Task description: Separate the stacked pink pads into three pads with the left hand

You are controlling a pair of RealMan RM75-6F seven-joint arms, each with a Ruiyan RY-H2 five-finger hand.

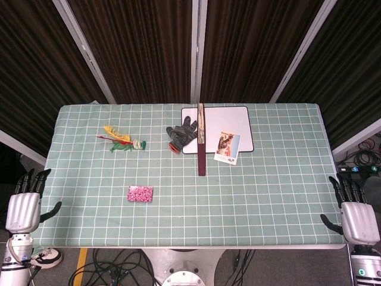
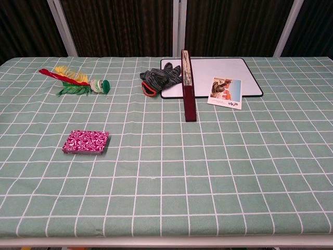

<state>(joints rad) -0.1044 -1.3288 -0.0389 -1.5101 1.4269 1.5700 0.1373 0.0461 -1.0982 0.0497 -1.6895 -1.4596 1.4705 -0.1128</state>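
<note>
The stacked pink pads [image 1: 140,193] [image 2: 86,142] lie as one neat pile on the green checked tablecloth, left of centre and toward the front. My left hand [image 1: 25,204] hangs off the table's left edge, well to the left of the pile, fingers apart and holding nothing. Off the right edge, my right hand [image 1: 356,213] hangs the same way, fingers spread and empty. Neither hand shows in the chest view.
Behind the pile lies a feathered toy [image 1: 122,142] [image 2: 78,80]. A grey glove [image 1: 182,133] [image 2: 161,79], a white board [image 1: 229,125] [image 2: 223,73], an upright dark red book [image 1: 201,143] [image 2: 188,88] and a photo card [image 1: 227,147] [image 2: 226,92] occupy the middle back.
</note>
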